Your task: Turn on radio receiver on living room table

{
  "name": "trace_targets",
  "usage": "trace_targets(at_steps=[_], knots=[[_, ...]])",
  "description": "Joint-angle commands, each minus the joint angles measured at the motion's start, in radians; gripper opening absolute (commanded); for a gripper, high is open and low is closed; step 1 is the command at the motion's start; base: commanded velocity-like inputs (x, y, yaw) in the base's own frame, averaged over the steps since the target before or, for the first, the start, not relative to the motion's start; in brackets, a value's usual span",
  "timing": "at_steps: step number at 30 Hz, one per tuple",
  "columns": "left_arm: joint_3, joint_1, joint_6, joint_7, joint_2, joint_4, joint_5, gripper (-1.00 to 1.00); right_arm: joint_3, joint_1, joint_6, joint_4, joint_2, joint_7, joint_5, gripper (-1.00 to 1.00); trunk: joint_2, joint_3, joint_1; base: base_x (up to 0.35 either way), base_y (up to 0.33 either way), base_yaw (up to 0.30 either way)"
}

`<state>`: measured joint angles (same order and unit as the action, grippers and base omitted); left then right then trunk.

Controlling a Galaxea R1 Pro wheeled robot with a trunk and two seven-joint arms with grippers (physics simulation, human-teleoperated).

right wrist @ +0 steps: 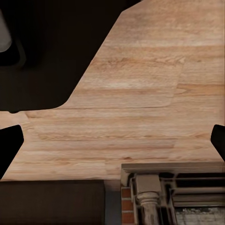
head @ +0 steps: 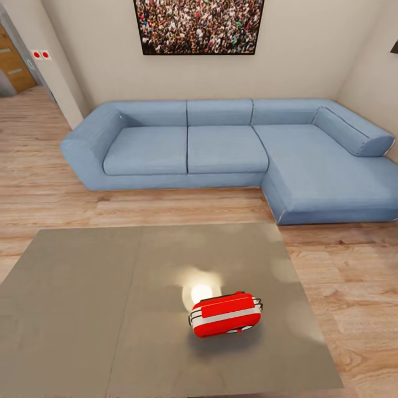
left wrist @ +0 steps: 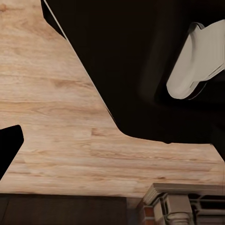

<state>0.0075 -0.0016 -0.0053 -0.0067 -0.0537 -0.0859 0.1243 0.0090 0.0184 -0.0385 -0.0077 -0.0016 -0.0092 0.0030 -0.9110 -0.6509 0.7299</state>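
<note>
I see the radio lying on the table, near and right of centre, long axis left-right. My right arm looks nearer; I cannot tell either gripper's opening.

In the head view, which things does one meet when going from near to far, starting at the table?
Glossy grey square table with small red portable radio on it → light wood plank floor → blue L-shaped sofa → crowd picture on beige wall.

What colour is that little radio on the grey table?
The radio receiver is bright red with a white-silver band around it, clearest in the head view.
</note>
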Motion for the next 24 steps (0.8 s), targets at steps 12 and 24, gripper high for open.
trace_targets(at_steps=[12, 24], knots=[[0.0, 0.0, 0.0, 0.0, 0.0, 0.0, 0.0, 1.0, 0.0, 0.0, 0.0, 0.0, 0.0, 0.0, 0.0, 1.0, 0.0, -0.018, 0.0, 0.0, 0.0, 0.098], [0.0, 0.0, 0.0, 0.0, 0.0, 0.0, 0.0, 1.0, 0.0, 0.0, 0.0, 0.0, -0.001, 0.0, 0.0, 1.0, 0.0, -0.037, 0.0, 0.0, 0.0, 0.096]])
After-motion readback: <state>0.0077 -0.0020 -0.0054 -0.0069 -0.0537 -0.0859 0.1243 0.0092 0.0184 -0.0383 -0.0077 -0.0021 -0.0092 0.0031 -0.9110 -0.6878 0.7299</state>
